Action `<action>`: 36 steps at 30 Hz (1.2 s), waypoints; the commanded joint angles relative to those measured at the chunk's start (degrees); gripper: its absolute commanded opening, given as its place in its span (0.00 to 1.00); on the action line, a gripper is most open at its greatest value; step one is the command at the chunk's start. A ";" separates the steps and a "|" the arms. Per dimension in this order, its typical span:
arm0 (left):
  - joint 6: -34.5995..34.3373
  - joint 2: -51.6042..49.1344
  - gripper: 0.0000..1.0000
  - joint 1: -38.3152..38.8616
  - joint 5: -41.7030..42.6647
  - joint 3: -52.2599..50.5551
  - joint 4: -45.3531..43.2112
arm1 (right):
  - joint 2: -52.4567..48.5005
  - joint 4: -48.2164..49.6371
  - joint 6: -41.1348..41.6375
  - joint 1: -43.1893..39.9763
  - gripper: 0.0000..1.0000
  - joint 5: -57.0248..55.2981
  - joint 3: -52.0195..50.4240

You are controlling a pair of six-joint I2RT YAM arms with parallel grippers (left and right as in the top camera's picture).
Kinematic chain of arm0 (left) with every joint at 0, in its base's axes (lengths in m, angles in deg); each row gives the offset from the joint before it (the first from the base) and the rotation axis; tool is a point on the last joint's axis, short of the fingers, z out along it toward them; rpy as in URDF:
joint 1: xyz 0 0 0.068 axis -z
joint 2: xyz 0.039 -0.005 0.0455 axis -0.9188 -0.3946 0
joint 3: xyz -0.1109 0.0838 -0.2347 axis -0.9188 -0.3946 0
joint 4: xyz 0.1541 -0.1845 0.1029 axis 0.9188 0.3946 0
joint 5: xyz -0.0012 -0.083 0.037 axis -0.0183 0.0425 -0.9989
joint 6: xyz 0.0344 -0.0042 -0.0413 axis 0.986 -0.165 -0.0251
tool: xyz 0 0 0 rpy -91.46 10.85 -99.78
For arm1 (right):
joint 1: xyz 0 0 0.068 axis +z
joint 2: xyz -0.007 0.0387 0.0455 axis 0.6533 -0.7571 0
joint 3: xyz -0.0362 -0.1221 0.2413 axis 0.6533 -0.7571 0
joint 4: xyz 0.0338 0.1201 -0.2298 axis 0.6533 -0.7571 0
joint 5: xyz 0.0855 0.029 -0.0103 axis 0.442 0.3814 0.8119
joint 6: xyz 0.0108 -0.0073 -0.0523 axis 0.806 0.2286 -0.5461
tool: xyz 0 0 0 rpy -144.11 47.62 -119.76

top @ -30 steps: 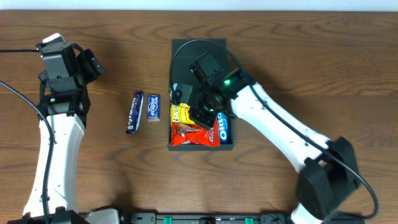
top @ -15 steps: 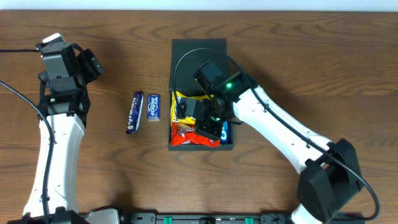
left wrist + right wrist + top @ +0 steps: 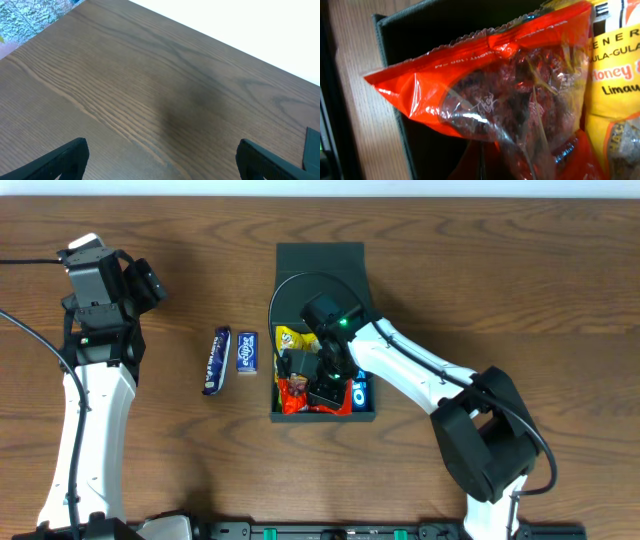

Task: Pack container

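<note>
The container (image 3: 322, 417) is a dark box in the middle of the table, its flap lid (image 3: 320, 255) open at the far side. Inside lie a red snack packet (image 3: 296, 392), a yellow packet (image 3: 289, 337) and a blue Oreo pack (image 3: 361, 392). My right gripper (image 3: 318, 385) is down inside the box. In the right wrist view its fingers (image 3: 481, 162) look pressed together on the red packet (image 3: 510, 95), next to the yellow packet (image 3: 615, 75). My left gripper (image 3: 150, 280) is open and empty over bare wood (image 3: 160, 160) at the far left.
A long dark blue bar (image 3: 216, 361) and a small blue packet (image 3: 247, 352) lie side by side on the table left of the box. The box wall (image 3: 390, 100) shows dark in the right wrist view.
My right gripper has moved down and toward the front of the box onto the red packet, still partly covering the yellow packet. The left arm has not moved.
</note>
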 commanded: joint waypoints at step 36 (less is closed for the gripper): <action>15.28 -6.49 0.95 3.54 7.89 0.39 12.09 | 18.27 5.09 9.20 -16.11 0.52 6.36 9.62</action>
